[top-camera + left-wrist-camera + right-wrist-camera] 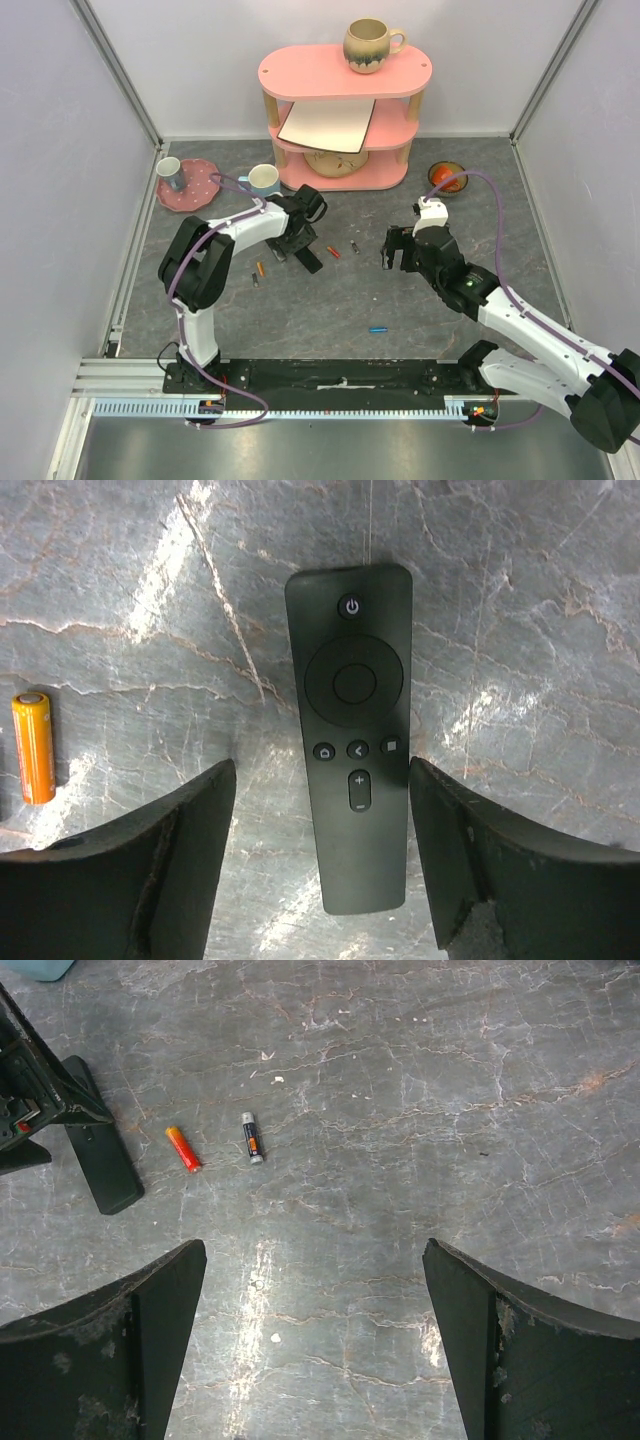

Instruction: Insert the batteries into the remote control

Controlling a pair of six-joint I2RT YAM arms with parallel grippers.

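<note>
Left gripper low over remote, my fingers apart, one each side of it. One finger right at remote's edge, touching or not, cannot tell. Remote flat on table, buttons up, left of centre. Orange battery lying off to its left, apart. Right gripper hovering over table, fingers spread wide. Ahead of it, red battery and dark battery side by side, just right of remote. Blue battery alone, nearer arm bases.
</note>
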